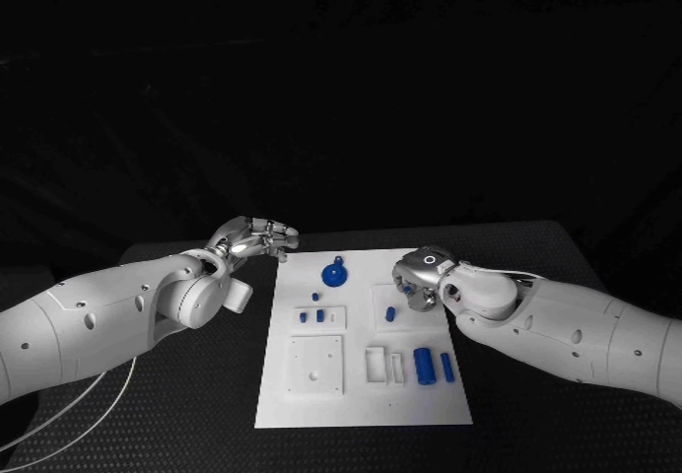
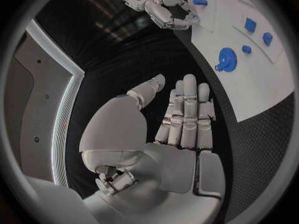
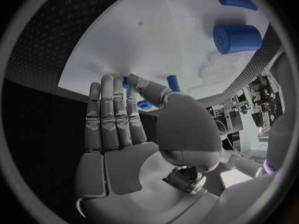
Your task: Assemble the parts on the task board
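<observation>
Starting at the left, we see our left hand [image 1: 256,239] hovering over the black table [image 1: 170,414] just beside the far left corner of the white plate of the task board [image 1: 356,409]. In its wrist view its silver fingers [image 2: 187,114] lie straight and side by side with nothing in them, so we call it open and idle.

On the board, a round blue toothed part with a small loop [image 1: 333,273] lies near the far edge. Nearer us are small blue pegs [image 1: 320,315], then a thick blue cylinder [image 1: 422,364] and a slim blue rod [image 1: 447,368] lying beside the white sockets.

At the right, our right hand [image 1: 424,274] hangs over the board's far right area. Its fingers [image 3: 112,119] stretch flat, the thumb close to a short blue peg [image 3: 173,82], and we take it as gripping that peg.

We judge that we are in the middle of a pick, with most parts unseated. The next move calls for lifting the right hand with the thumb and a finger closed neatly on that peg.
</observation>
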